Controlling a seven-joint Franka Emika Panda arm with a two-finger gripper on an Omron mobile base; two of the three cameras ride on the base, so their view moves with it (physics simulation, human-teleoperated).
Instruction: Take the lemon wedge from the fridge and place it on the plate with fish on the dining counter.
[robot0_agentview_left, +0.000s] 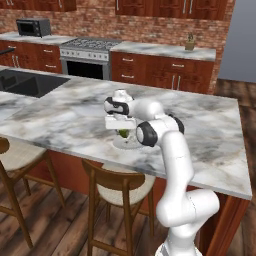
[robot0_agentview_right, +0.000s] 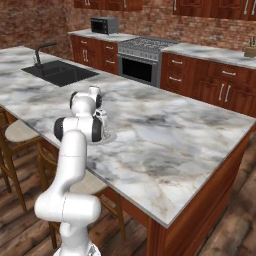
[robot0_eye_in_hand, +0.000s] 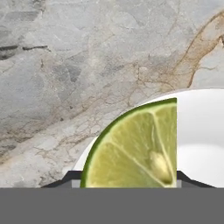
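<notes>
From the left base view the gripper (robot0_agentview_left: 123, 131) hangs just above the plate (robot0_agentview_left: 120, 144) near the counter's (robot0_agentview_left: 210, 130) front edge, clamped on the lemon wedge (robot0_agentview_left: 123, 133), while the right base view hides both behind the arm, and the hand view shows the lemon wedge (robot0_eye_in_hand: 135, 148) between the fingertips over the plate's (robot0_eye_in_hand: 201, 131) rim.

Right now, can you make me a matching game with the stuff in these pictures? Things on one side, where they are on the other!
Things:
1. lemon wedge
2. plate
3. sink
4. microwave

Places:
A. sunk into the dining counter, far from the arm
B. on the back wall counter, beside the stove
C. between the fingers of the gripper, just above the plate
D. flat on the marble, under the gripper

Pairs: 1-C, 2-D, 3-A, 4-B
</notes>
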